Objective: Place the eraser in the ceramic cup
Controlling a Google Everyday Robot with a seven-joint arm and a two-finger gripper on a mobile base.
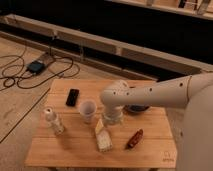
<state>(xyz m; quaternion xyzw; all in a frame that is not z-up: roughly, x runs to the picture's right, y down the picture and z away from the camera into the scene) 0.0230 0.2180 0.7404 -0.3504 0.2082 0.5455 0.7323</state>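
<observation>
Your gripper [112, 119] hangs just beside the pale rectangular eraser [103, 139], small white ceramic cup [87, 110] near its other side, probably lining up a pick. You cannot tell how open it is.

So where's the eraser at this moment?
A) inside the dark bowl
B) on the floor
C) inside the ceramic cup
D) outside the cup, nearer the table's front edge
D: the eraser shows outside the ceramic cup, nearer the camera and slightly to its right, with the gripper low just right of the cup.
</observation>
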